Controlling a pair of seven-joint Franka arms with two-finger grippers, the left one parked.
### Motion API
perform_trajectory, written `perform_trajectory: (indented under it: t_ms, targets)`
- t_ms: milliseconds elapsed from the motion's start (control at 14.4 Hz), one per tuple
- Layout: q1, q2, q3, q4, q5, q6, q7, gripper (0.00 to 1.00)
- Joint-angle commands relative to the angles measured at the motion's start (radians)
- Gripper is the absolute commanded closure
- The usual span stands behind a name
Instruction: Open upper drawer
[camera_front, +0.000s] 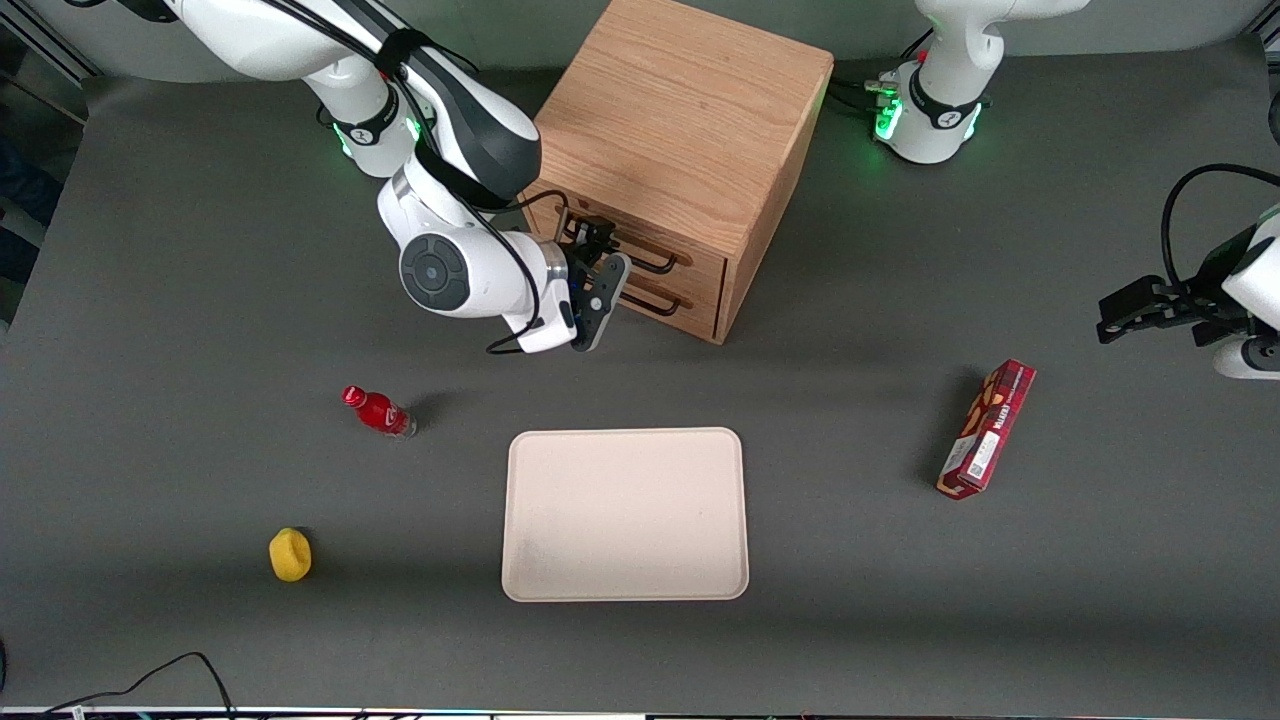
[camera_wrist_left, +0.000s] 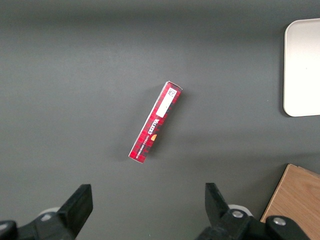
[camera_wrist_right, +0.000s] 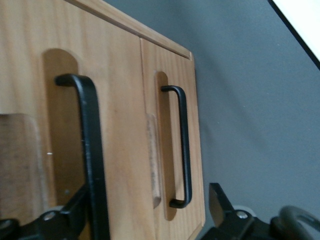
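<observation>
The wooden cabinet (camera_front: 680, 120) stands at the back of the table. Its upper drawer (camera_front: 640, 245) looks shut, and its black bar handle (camera_front: 652, 257) sits above the lower drawer's matching handle (camera_front: 655, 300). My right gripper (camera_front: 603, 272) is open right at the drawer fronts, at the end of the handles toward the working arm. In the right wrist view the upper handle (camera_wrist_right: 92, 150) runs close along one finger (camera_wrist_right: 74, 212), just inside the open gripper (camera_wrist_right: 147, 210). The lower handle (camera_wrist_right: 182, 145) lies between the fingers, farther off. Nothing is gripped.
A cream tray (camera_front: 625, 445) lies nearer the front camera than the cabinet. A red bottle (camera_front: 380, 412) and a yellow object (camera_front: 290, 554) lie toward the working arm's end. A red box (camera_front: 987, 430) lies toward the parked arm's end, also in the left wrist view (camera_wrist_left: 156, 122).
</observation>
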Motion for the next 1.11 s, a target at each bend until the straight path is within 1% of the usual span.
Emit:
perform_trajectory:
  t_ms: [0,208,416,554,762,832,901,1040]
  targets:
    - [0.001,0.05,0.001,0.031,-0.044,0.039,-0.003,0.0]
    - [0.0,0.107,0.0,0.121,-0.099,0.039,0.032,0.0]
    - [-0.002,0.156,-0.008,0.193,-0.121,0.029,0.036,0.0]
    - [-0.006,0.168,-0.012,0.213,-0.124,0.021,0.035,0.0]
    - [-0.017,0.199,-0.029,0.29,-0.127,-0.054,0.027,0.0]
    - [-0.016,0.216,-0.057,0.33,-0.132,-0.082,0.026,0.0]
    - [-0.014,0.236,-0.066,0.362,-0.132,-0.109,0.026,0.0]
    - [-0.014,0.265,-0.068,0.406,-0.159,-0.137,0.024,0.0]
